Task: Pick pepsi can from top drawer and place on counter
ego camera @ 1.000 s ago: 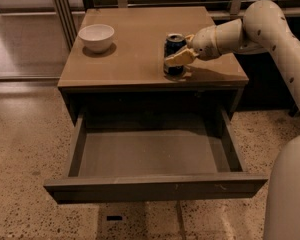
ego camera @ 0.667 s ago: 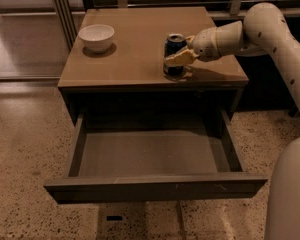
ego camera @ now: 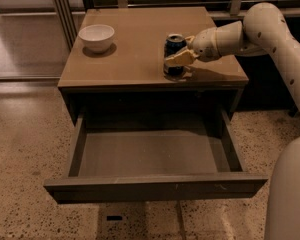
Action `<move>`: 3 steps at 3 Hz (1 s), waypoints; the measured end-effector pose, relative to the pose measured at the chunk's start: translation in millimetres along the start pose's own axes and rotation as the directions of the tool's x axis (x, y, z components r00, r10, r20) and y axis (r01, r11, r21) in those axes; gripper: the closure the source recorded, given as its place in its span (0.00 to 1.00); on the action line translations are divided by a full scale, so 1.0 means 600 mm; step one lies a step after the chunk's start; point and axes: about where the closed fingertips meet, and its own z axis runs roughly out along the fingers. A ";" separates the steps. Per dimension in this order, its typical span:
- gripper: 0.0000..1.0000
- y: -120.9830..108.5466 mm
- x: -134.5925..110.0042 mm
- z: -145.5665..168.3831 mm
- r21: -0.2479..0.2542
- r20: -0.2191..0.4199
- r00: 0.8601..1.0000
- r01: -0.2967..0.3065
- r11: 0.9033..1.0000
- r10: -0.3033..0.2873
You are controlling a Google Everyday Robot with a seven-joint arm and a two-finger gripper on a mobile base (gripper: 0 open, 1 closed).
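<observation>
The pepsi can (ego camera: 173, 45), dark blue with a silver top, stands upright on the tan counter (ego camera: 135, 54), near its front right part. My gripper (ego camera: 177, 59) reaches in from the right on the white arm and is opening around the can; one tan finger (ego camera: 180, 59) lies across the can's front side. The top drawer (ego camera: 150, 154) is pulled fully open below the counter and its grey bottom holds nothing.
A white bowl (ego camera: 96, 36) sits on the counter's back left part. The open drawer's front panel (ego camera: 155, 186) juts out over the speckled floor. My white arm (ego camera: 275, 39) spans the right side, and dark furniture stands behind the counter.
</observation>
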 end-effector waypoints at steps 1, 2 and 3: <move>0.36 0.000 0.000 0.000 0.000 0.000 1.000 0.000 1.000 0.000; 0.12 0.000 0.000 0.000 0.000 0.000 1.000 0.000 1.000 0.000; 0.00 0.000 0.000 0.000 0.000 0.000 1.000 0.000 1.000 0.000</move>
